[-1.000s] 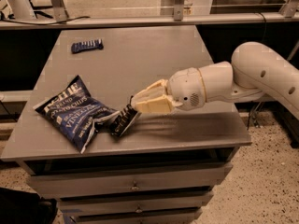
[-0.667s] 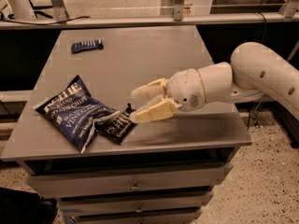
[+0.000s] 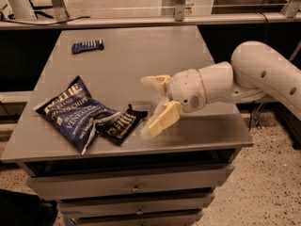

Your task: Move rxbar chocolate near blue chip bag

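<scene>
Lying left of centre in the frame, the rxbar chocolate (image 3: pixel 120 125) touches the blue chip bag (image 3: pixel 75 112). The gripper (image 3: pixel 146 107) hangs just right of the bar, jaws wide and empty. The placement looks done; only retreat seems left.

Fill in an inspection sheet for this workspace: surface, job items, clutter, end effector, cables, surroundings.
Surface: grey table top, matte, no spills seen.
Job's things: rxbar chocolate lies flat near the front edge, touching the right corner of the blue chip bag.
Clutter: small blue bar wrapper near the far left corner, apart from the rest.
Grippers: end effector open and empty, just right of the rxbar chocolate.
Cables: dark cable behind the table, upper left.
Surroundings: drawers under the top; speckled floor.
</scene>
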Available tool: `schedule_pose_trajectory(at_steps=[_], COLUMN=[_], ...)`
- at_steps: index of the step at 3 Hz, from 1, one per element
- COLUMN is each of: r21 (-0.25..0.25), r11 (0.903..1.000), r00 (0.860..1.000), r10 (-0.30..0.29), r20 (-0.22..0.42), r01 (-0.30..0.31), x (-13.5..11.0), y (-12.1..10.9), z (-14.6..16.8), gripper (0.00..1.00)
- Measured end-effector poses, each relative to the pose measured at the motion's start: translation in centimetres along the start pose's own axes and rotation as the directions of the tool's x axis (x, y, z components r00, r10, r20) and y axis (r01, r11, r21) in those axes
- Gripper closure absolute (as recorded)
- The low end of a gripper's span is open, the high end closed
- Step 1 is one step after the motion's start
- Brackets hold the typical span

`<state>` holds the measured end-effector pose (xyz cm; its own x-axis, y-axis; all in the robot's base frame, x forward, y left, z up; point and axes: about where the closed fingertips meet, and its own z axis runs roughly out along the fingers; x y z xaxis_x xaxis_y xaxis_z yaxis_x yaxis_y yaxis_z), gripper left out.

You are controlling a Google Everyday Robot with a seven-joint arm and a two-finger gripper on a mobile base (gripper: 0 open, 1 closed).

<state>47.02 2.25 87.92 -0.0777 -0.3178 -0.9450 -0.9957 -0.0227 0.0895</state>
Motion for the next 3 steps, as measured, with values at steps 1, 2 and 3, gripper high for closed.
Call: schedule_pose_trajectory(at_steps=[1,2,3], r21=[0.054,0.149,0.273], r11=[0.9981,0.9829,0.9428], r00=[0.999,0.987,0.966], r10=[-0.026,-0.087,-0.13], r20=[-0.048,-0.135,-0.223], r01=[0.028,0.107,0.191], x=[0.5,1.2,1.3], y=[-1.7,-5.3,-9.8], z=[-1.7,-5.2,-10.0], gripper=[0.0,0.0,0.0])
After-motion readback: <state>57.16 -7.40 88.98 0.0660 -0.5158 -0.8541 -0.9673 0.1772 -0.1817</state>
